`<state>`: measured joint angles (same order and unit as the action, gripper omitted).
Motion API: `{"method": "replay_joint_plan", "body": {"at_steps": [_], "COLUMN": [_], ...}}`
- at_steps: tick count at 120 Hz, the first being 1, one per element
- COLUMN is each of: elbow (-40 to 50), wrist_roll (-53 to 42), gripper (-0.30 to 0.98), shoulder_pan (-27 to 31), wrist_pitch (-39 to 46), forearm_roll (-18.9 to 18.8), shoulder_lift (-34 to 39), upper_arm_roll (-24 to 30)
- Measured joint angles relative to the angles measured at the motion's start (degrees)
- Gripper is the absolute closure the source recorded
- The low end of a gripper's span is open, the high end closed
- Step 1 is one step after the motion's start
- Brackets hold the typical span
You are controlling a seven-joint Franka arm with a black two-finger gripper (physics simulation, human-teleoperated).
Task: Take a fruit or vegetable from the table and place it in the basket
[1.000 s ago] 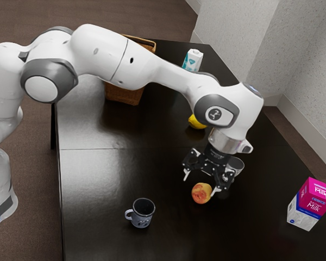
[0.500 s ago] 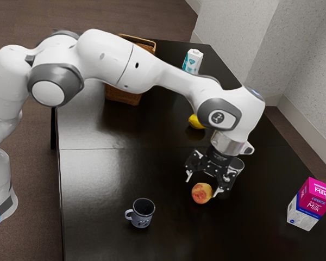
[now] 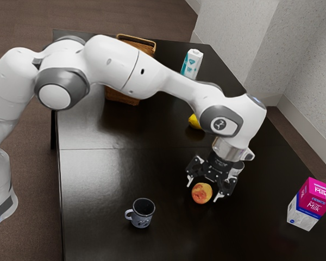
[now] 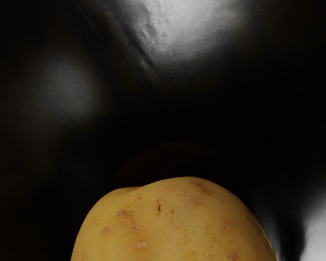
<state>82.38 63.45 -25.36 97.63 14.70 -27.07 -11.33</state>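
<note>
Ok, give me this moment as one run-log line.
gripper: open, straddling fruit | fruit: on table, not gripped | basket: partly behind arm | next: probably close on fruit

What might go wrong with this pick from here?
The open gripper straddles a rounded red-and-yellow fruit; if one finger touches first, the fruit may roll. The cup appears close behind the gripper and might get knocked. The basket lies well off toward the table's far end, so a weak grip could fail on the way.
</note>
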Motion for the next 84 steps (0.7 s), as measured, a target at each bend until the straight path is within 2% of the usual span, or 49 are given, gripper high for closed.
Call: {"method": "replay_joint_plan", "body": {"at_steps": [29,55,84], "elbow": [0.01,-0.01,-0.03], "wrist_roll": [0.12,0.34,1.25], "gripper": [0.0,0.31,0.35], "shoulder_pan": [0.04,-0.04,-2.28], "wrist_pitch": [0.72,0.92,0.59], "forearm_roll": [0.13,0.22,-0.52], "shoulder_lift": [-0.65,-0.61,1.7], "upper_arm_roll": [0.09,0.09,-0.33]}}
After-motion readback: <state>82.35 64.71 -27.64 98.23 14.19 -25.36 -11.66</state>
